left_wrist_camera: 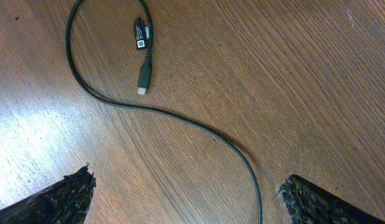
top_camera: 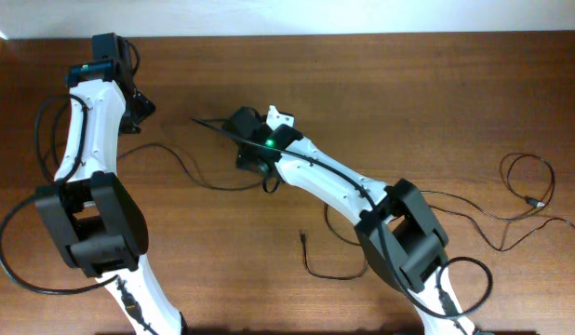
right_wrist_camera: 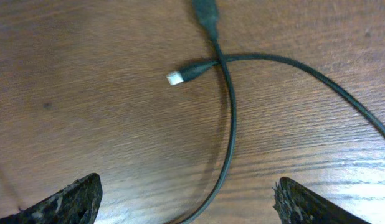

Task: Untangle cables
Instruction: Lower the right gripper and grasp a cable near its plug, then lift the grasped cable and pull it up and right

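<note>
Found two thin black cables [right_wrist_camera: 232,124] crossed on the wooden desk [right_wrist_camera: 86,93] beneath the right pincer [right_wrist_camera: 187,182], a white-tipped plug [right_wrist_camera: 175,78] just beside the crossing. Saw one of these cables curving under the left pincer [left_wrist_camera: 187,177], its labelled plug end [left_wrist_camera: 142,74] nearby. Noted both pincers spread wide and empty, further loose cords [top_camera: 532,198] lying well apart beyond the right arm [top_camera: 334,181].

table [left_wrist_camera: 317,74]: brown wood, fine grain, soft sheen | cables [right_wrist_camera: 230,137]: smooth matt black plastic sheath | plug tip [right_wrist_camera: 174,78] ahead of right fingertips [right_wrist_camera: 68,199]: pale metal | fingertips: rough, grainy black | arm shells [top_camera: 325,181]: glossy white plastic
</note>
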